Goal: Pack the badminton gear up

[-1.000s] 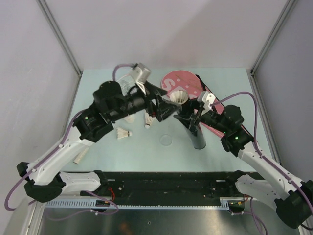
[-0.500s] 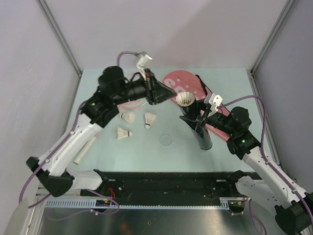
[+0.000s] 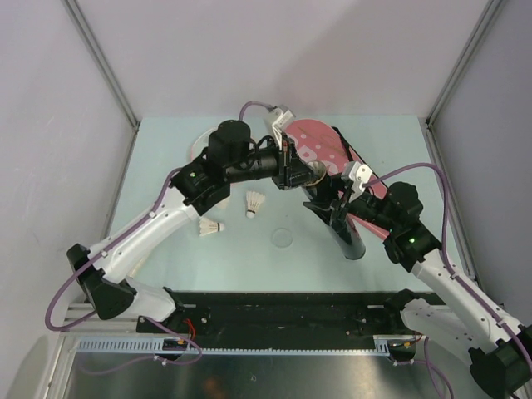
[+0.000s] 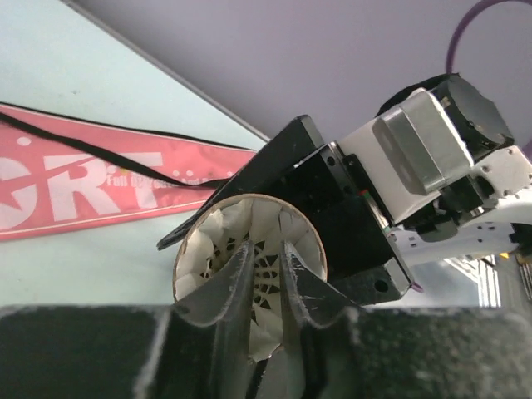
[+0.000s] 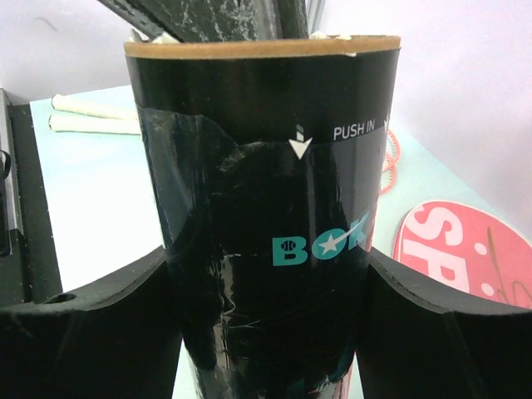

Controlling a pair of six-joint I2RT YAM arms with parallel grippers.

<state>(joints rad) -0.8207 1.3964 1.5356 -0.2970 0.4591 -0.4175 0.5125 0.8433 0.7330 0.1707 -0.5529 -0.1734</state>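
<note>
A long black tube [image 3: 342,224] leans over the table with my right gripper [image 3: 339,208] shut on it; in the right wrist view the tube [image 5: 266,208] fills the gap between both pads of that gripper [image 5: 266,258]. A white feather shuttlecock [image 4: 216,233] sits in the tube's mouth. My left gripper [image 4: 266,247] has its fingers drawn close together and poked into the feather cone, gripping nothing. From above, the left gripper [image 3: 295,173] meets the tube's top. Three more shuttlecocks [image 3: 255,202] [image 3: 213,227] lie on the table. The pink cover [image 3: 320,145] lies behind the tube.
The racket's frame [image 3: 197,146] peeks out behind the left arm at the back left, and white handle parts [image 5: 91,116] show in the right wrist view. A faint ring mark [image 3: 283,238] sits mid-table. The black base rail [image 3: 274,312] runs along the near edge.
My left gripper closed its fingers from wide open to nearly shut and moved down and sideways to the tube mouth. The shuttlecock now sits lower in the tube. The right arm barely shifted.
</note>
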